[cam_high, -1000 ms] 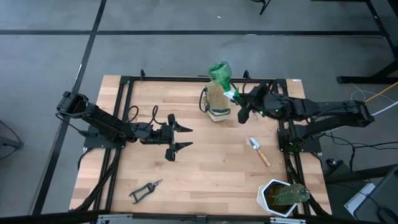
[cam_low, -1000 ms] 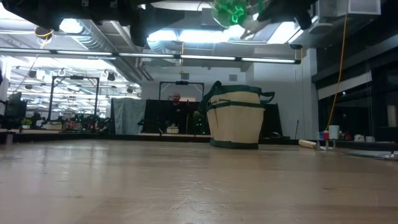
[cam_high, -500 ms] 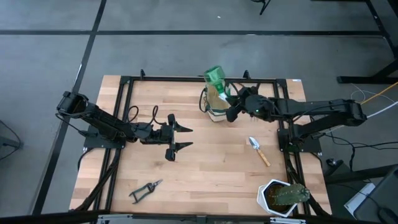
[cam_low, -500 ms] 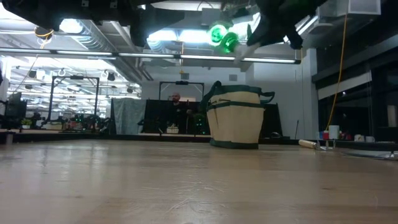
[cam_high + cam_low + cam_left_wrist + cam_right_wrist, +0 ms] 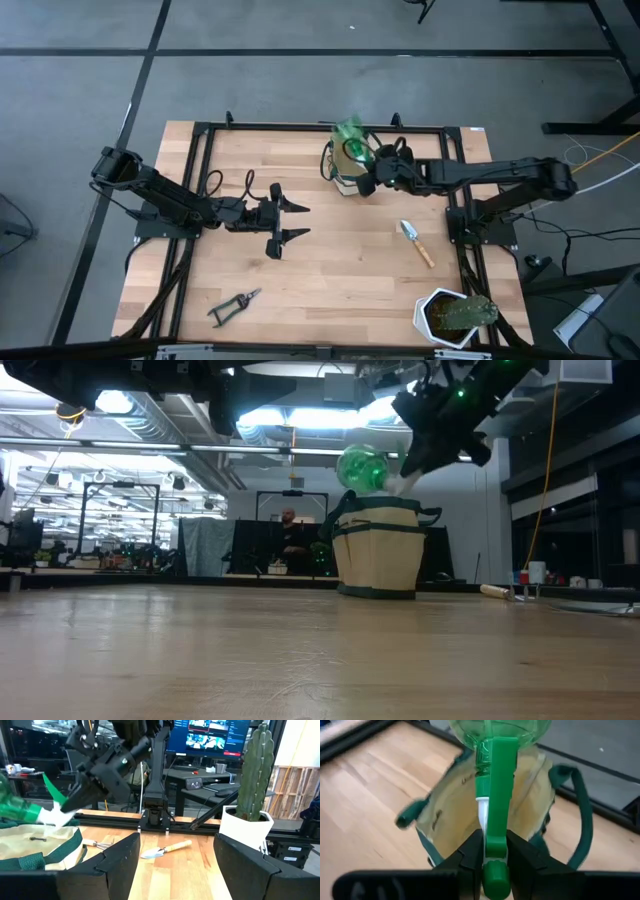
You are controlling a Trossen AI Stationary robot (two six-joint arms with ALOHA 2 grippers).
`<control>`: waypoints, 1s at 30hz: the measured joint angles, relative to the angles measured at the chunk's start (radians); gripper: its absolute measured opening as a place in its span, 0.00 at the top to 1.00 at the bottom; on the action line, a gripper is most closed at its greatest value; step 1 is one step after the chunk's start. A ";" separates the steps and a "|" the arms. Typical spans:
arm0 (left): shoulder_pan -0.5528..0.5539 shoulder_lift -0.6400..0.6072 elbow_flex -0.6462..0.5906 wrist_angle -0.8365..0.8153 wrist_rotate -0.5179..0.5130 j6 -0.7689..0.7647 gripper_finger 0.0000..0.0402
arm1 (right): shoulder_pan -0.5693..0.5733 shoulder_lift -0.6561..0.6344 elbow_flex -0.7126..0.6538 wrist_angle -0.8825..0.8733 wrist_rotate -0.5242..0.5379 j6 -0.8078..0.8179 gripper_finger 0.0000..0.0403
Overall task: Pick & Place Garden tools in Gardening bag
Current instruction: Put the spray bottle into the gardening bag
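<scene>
My right gripper (image 5: pixel 370 176) is shut on the small green spray bottle (image 5: pixel 349 134) and holds it just above the open top of the tan gardening bag (image 5: pixel 347 168), which stands on its base at the table's far middle. In the low view the bottle (image 5: pixel 362 467) hangs close over the bag's rim (image 5: pixel 378 512). The trowel (image 5: pixel 417 243) lies flat right of centre. The black-handled shears (image 5: pixel 233 305) lie flat at the near left. My left gripper (image 5: pixel 291 221) is open and empty at the table's middle. My right gripper pinches the bottle's green spray head (image 5: pixel 496 840) between its two fingers (image 5: pixel 470 855), below the neck. The fingers come slanting down from the table's right. The bottle is lifted clear and tilted, its round body (image 5: pixel 500 729) pointing away from the gripper over the bag's mouth.
A white pot with a cactus (image 5: pixel 455 316) stands at the near right corner. Black frame rails (image 5: pixel 300 127) run along the table's edges. Bare wood (image 5: pixel 340 280) lies between shears and trowel. A person (image 5: pixel 289 525) shows far behind the table.
My right gripper has gone toward the table's left and down with the spray bottle. The bottle has come from high above the bag to just over its rim, still held and still tilted.
</scene>
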 joint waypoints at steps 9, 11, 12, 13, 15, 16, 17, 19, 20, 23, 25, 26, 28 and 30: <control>0.000 0.000 0.000 -0.001 0.000 0.000 0.38 | -0.003 0.042 0.000 -0.002 -0.025 0.011 0.82; 0.000 0.000 0.000 -0.001 0.000 0.000 0.38 | -0.005 0.044 0.000 -0.004 -0.027 0.011 0.82; 0.000 0.000 0.000 -0.001 0.000 0.000 0.38 | -0.005 0.044 0.000 -0.005 -0.028 0.011 0.82; 0.000 0.000 0.000 -0.001 0.000 0.000 0.38 | -0.005 0.044 0.000 -0.006 -0.035 0.011 0.82; 0.000 0.000 0.000 -0.001 0.000 0.000 0.38 | -0.005 0.044 0.000 -0.016 -0.050 0.012 0.82; 0.000 0.000 0.000 -0.001 0.000 0.000 0.38 | -0.004 0.044 0.000 -0.019 -0.050 0.016 0.82; 0.000 0.000 0.000 -0.001 0.000 0.000 0.38 | -0.004 0.044 0.000 -0.020 -0.050 0.028 0.82; 0.000 0.000 0.000 -0.001 0.000 0.000 0.38 | -0.004 0.044 0.000 -0.022 -0.050 0.047 0.82; 0.000 0.000 0.000 -0.001 0.000 0.000 0.38 | -0.005 0.044 0.000 -0.022 -0.046 0.050 0.82; 0.000 0.000 0.000 -0.001 0.000 0.000 0.38 | -0.005 0.044 0.000 -0.024 -0.038 0.052 0.81; 0.000 0.000 0.000 -0.001 0.000 0.000 0.38 | -0.005 0.044 0.000 -0.025 -0.038 0.051 0.81; 0.000 0.000 0.000 -0.001 0.000 0.000 0.38 | -0.005 0.044 0.000 -0.025 -0.038 0.051 0.80; 0.000 0.000 0.000 -0.001 0.000 0.000 0.38 | -0.005 0.044 0.000 -0.025 -0.038 0.051 0.79; 0.000 0.000 0.000 -0.001 0.000 0.000 0.38 | -0.005 0.044 0.000 -0.025 -0.038 0.051 0.78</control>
